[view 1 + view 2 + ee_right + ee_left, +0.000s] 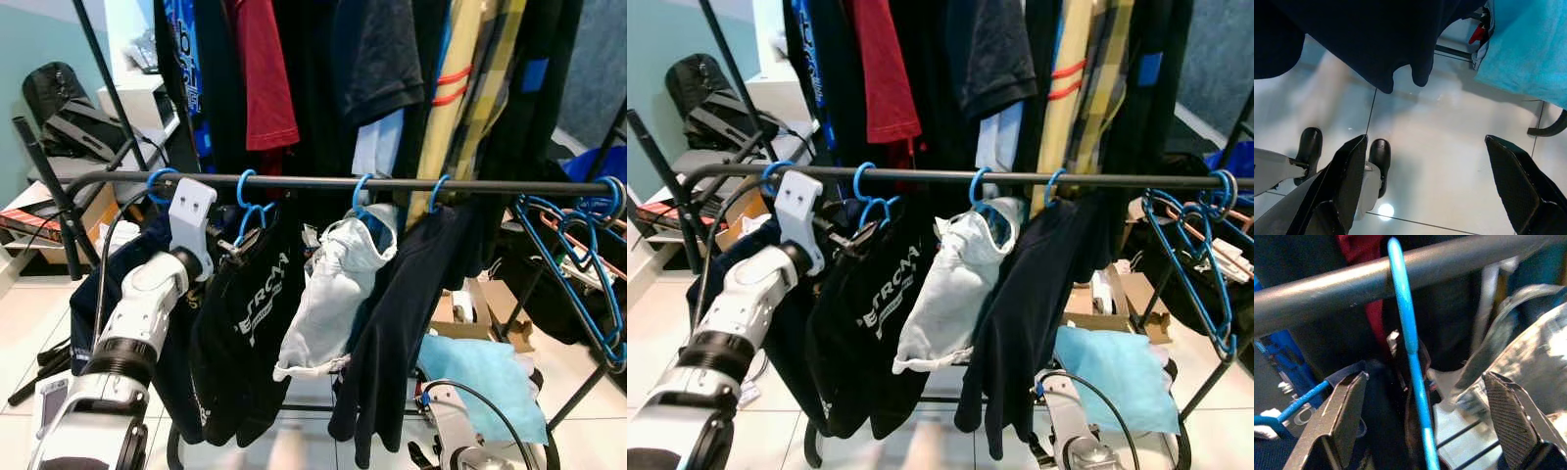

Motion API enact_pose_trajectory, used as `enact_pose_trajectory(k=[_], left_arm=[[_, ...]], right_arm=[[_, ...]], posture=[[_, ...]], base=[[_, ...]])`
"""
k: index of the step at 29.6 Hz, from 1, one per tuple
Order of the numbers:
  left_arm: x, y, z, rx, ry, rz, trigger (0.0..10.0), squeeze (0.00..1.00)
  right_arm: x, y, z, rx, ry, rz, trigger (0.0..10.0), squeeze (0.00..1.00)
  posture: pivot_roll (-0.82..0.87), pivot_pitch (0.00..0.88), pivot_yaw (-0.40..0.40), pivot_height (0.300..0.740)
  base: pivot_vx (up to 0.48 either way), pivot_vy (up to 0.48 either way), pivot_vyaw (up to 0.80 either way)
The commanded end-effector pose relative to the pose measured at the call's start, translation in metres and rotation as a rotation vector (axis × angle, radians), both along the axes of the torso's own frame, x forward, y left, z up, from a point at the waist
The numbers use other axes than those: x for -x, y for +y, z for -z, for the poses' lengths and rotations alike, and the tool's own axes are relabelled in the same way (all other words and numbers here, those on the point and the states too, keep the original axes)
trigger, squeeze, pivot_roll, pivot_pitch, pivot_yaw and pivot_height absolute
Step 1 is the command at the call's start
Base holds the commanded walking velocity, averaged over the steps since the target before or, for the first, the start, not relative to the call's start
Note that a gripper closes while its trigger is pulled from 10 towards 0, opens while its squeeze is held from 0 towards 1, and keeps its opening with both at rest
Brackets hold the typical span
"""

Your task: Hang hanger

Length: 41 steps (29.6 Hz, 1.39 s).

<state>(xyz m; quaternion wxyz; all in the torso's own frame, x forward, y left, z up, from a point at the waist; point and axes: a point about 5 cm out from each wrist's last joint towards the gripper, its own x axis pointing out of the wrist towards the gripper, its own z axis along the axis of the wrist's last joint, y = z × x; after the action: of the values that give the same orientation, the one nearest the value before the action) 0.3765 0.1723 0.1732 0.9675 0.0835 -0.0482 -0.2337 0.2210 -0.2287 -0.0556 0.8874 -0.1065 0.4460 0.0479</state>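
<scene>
We see the blue hanger (1409, 340) hooked over the dark rail (1322, 293), carrying a black shirt (240, 323). Left gripper (1422, 423) sits beneath it, fingers spread wide, not touching. Right gripper (1430, 191) hangs low, fingers wide, above the floor (1440, 147).

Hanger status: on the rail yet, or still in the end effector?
Looks done: the blue hanger carrying the black shirt has its hook over the rail. In hand: the left end effector is up at the rail, fingers open on either side of the hanger's neck and not gripping it. Left: pull that arm clear. The right end effector hangs low over the floor, open and empty.
</scene>
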Motion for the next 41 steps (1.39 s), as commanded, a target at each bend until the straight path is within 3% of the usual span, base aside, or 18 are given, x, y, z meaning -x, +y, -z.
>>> enact_pose_trajectory(k=[1, 7, 14, 22, 23, 24, 25, 26, 28, 29, 31, 33, 34, 36, 41], left_arm=[[-0.002, 0.000, 0.006, -0.043, 0.018, -0.036, 10.0, 0.00], [-0.006, 0.001, 0.008, -0.063, 0.034, -0.102, 10.0, 0.00], [-0.008, 0.003, 0.017, -0.008, 0.090, -0.111, 10.0, 0.00], [-0.007, -0.011, 0.026, 0.038, 0.143, -0.026, 10.0, 0.00], [-0.007, -0.014, 0.027, 0.045, 0.150, -0.010, 8.5, 0.00], [-0.007, -0.014, 0.027, 0.045, 0.150, -0.010, 8.5, 0.00], [-0.008, -0.016, 0.027, 0.045, 0.152, -0.006, 4.7, 0.00], [-0.008, -0.016, 0.027, 0.045, 0.152, -0.006, 4.7, 0.00], [-0.009, -0.014, 0.025, 0.031, 0.149, -0.028, 3.0, 0.00], [-0.009, -0.014, 0.025, 0.031, 0.149, -0.028, 3.0, 0.00], [-0.010, -0.010, 0.025, 0.011, 0.146, -0.062, 1.7, 0.00], [-0.010, -0.008, 0.025, 0.003, 0.146, -0.076, 1.7, 0.00], [-0.011, -0.005, 0.025, -0.001, 0.149, -0.092, 1.2, 0.00], [-0.011, 0.005, 0.024, -0.011, 0.149, -0.143, 1.3, 0.00], [-0.012, 0.010, 0.024, -0.025, 0.150, -0.170, 1.5, 0.00]], right_arm=[[0.001, 0.002, 0.001, -0.004, 0.001, 0.001, 10.0, 0.00], [0.003, 0.001, 0.002, -0.002, 0.001, 0.009, 10.0, 0.00], [0.004, 0.000, 0.003, 0.002, 0.002, 0.014, 10.0, 0.00], [0.005, -0.001, 0.003, 0.006, 0.004, 0.016, 10.0, 0.00], [0.005, -0.001, 0.003, 0.007, 0.004, 0.017, 10.0, 0.00], [0.005, -0.001, 0.003, 0.007, 0.004, 0.017, 10.0, 0.00], [0.005, -0.001, 0.003, 0.008, 0.005, 0.018, 10.0, 0.00], [0.005, -0.001, 0.003, 0.008, 0.005, 0.018, 10.0, 0.00], [0.005, -0.001, 0.003, 0.009, 0.004, 0.019, 10.0, 0.00], [0.005, -0.001, 0.003, 0.009, 0.004, 0.019, 10.0, 0.00], [0.005, 0.000, 0.003, 0.009, 0.003, 0.020, 10.0, 0.00], [0.005, 0.000, 0.003, 0.009, 0.002, 0.020, 10.0, 0.00], [0.005, 0.000, 0.003, 0.010, 0.001, 0.020, 10.0, 0.00], [0.005, 0.000, 0.003, 0.010, 0.000, 0.020, 10.0, 0.00], [0.004, 0.000, 0.003, 0.010, -0.001, 0.019, 10.0, 0.00]], posture=[[-0.12, 0.000, 0.059, 0.740], [-0.14, 0.000, 0.064, 0.740], [-0.15, 0.000, 0.069, 0.740], [-0.16, 0.000, 0.072, 0.740], [-0.16, 0.000, 0.073, 0.740], [-0.16, 0.000, 0.073, 0.740], [-0.16, 0.000, 0.073, 0.740], [-0.16, 0.000, 0.073, 0.740], [-0.16, 0.000, 0.075, 0.740], [-0.16, 0.000, 0.075, 0.740], [-0.16, 0.000, 0.075, 0.740], [-0.16, 0.000, 0.075, 0.740], [-0.15, 0.000, 0.075, 0.740], [-0.15, 0.000, 0.074, 0.740], [-0.15, 0.000, 0.072, 0.740]], base=[[0.000, 0.000, 0.00], [0.000, 0.000, 0.00], [0.000, 0.000, 0.00], [0.000, 0.000, 0.00], [0.000, 0.000, 0.00], [0.000, 0.000, 0.00], [0.000, 0.000, 0.00], [0.000, 0.000, 0.00], [0.000, 0.000, 0.00], [0.000, 0.000, 0.00], [0.000, 0.000, 0.00], [0.000, 0.000, 0.00], [0.000, 0.000, 0.00], [0.000, 0.000, 0.00], [0.000, 0.000, 0.00]])
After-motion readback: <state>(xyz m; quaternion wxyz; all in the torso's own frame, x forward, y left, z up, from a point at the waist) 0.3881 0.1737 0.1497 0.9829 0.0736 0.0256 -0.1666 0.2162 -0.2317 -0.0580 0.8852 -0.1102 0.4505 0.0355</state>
